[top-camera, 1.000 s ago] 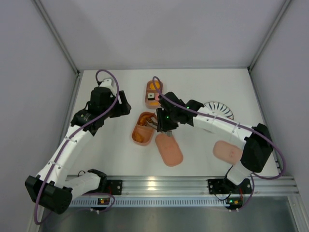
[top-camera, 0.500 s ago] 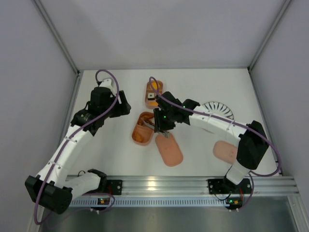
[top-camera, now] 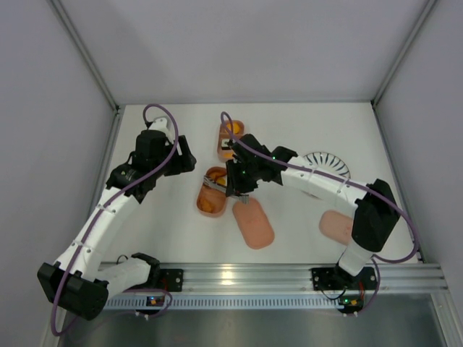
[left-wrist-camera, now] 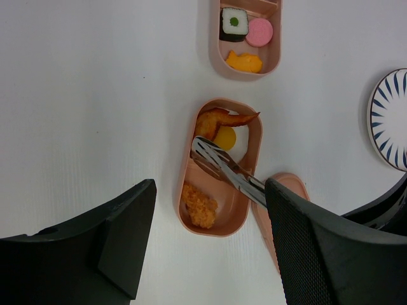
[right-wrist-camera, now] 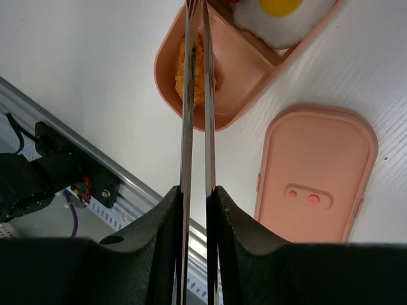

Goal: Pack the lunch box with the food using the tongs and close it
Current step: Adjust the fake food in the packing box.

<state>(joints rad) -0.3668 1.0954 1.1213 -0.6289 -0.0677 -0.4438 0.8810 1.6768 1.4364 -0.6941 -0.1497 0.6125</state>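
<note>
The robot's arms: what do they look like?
The left arm and right arm match: white rounded shells, black joints, a purple cable looped along each. The left gripper and right gripper are black; the left's fingers show a fine mesh texture.

A white table [top-camera: 166, 238] sits boxed in by pale grey walls [top-camera: 239, 50] on three sides, with slim metal posts [top-camera: 85, 54] running down the back corners. An aluminium rail [top-camera: 260, 273] edges the near side. The light is soft and even.

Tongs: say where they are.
Centre of the left wrist view: the tongs, held in the right hand, reach over the middle tray beside the fried egg.
</note>
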